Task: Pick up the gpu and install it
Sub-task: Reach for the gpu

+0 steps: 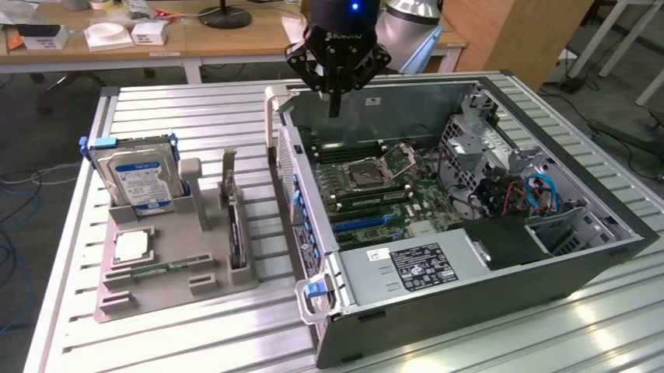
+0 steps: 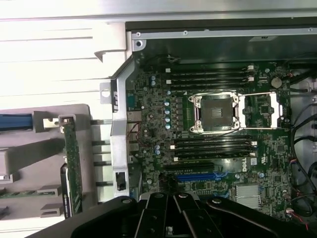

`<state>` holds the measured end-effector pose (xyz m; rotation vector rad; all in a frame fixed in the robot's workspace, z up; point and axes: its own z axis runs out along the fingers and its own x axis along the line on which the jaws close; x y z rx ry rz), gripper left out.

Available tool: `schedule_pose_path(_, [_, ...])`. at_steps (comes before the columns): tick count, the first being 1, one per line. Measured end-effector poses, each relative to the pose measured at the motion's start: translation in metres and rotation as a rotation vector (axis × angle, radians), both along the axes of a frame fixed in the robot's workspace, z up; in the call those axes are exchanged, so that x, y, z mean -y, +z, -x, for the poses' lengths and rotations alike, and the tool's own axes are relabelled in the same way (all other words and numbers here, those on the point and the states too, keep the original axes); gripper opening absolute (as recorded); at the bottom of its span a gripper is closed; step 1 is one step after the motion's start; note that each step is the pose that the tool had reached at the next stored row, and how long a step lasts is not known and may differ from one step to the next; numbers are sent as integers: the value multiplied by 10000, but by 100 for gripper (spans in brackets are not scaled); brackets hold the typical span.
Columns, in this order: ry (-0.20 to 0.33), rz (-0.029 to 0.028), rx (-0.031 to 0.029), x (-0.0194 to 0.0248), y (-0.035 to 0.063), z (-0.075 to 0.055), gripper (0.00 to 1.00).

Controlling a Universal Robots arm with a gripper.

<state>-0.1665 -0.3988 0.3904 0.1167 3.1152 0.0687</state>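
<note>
Ribbed silver tabletop [image 1: 186,334] carries open black computer case [image 1: 467,311]; black claw [image 1: 334,107] closed, seemingly empty, above; wooden desks [image 1: 239,43] behind.

One computer case [image 1: 477,307], one grey holder [image 1: 124,299], one hard drive [image 1: 140,177], one gpu [image 1: 236,237], one memory stick [image 1: 161,269]

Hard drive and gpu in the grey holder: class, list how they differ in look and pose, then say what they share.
The hard drive is a thick silver block with a blue label; the gpu is a thin dark card. The hard drive turns its broad face to the exterior view; the gpu shows its edge. Both stand upright in the grey holder.
</note>
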Motion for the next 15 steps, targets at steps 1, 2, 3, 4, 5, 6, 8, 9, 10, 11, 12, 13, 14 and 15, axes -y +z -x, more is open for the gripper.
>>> schedule_pose_path(1, [0, -1, 0, 0, -1, 15, 10])
schedule_pose_path(2, [1, 0, 0, 0, -2, 30, 10])
schedule_pose_path(3, [0, -1, 0, 0, -3, 43, 10])
schedule_pose_path(4, [0, -1, 0, 0, -4, 56, 10])
schedule_pose_path(5, [0, 0, 0, 0, -5, 70, 10])
schedule_pose_path(6, [0, 0, 0, 0, -5, 84, 10])
schedule_pose_path(8, [-1, 0, 0, 0, -7, 109, 10])
schedule_pose_path(9, [-1, 0, 1, 0, -8, 122, 10])
schedule_pose_path(10, [0, 0, 0, 0, -8, 135, 10])
schedule_pose_path(11, [0, -1, 0, 0, -9, 149, 10])
schedule_pose_path(12, [0, 0, 0, 0, -10, 162, 10])
schedule_pose_path(13, [0, 0, 0, 0, -10, 175, 10])
schedule_pose_path(14, [0, -1, 0, 0, -11, 187, 10])
schedule_pose_path(15, [0, -1, 0, 0, -12, 199, 10])
